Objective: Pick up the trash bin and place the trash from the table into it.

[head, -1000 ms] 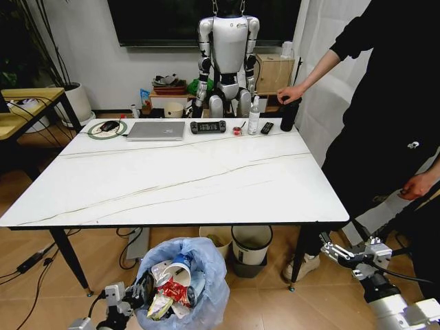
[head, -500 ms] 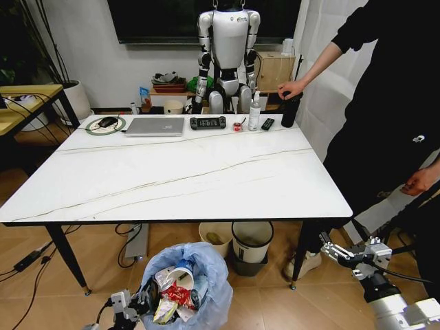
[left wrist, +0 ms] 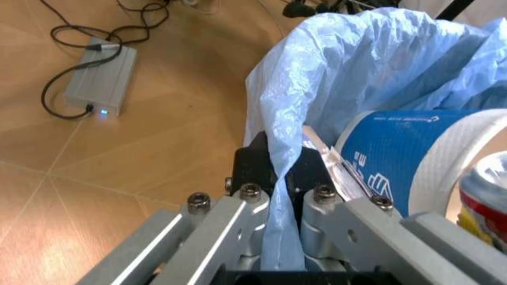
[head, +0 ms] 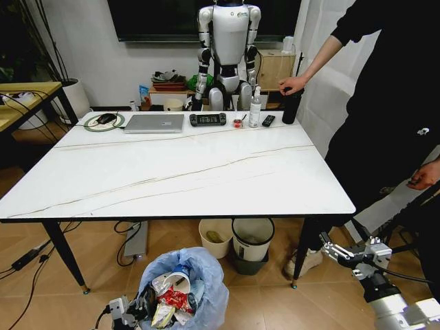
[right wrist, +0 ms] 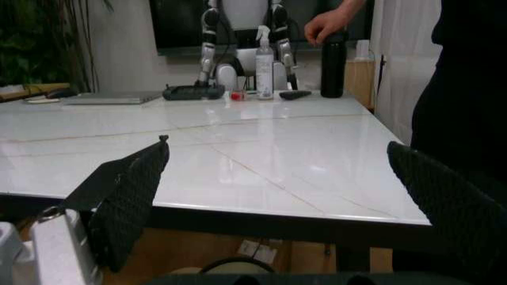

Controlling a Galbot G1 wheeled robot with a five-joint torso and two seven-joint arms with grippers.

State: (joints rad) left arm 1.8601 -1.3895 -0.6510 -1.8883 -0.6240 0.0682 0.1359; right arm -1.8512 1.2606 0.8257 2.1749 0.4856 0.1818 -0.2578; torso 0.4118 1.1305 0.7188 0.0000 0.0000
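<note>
Below table [head: 172, 172] edge, trash bin [head: 206, 275].

Room with a wooden floor [head: 27, 292] and white wall [head: 117, 69]

Against that wall: dark screen [head: 158, 19], potted plant [head: 65, 93], low cabinet [head: 275, 69] beside white curtain [head: 323, 82].

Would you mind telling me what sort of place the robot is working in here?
Probably an office or robotics lab: a humanoid robot stands behind the marble-look table, which carries a laptop, and a dark wall screen hangs above.
</note>
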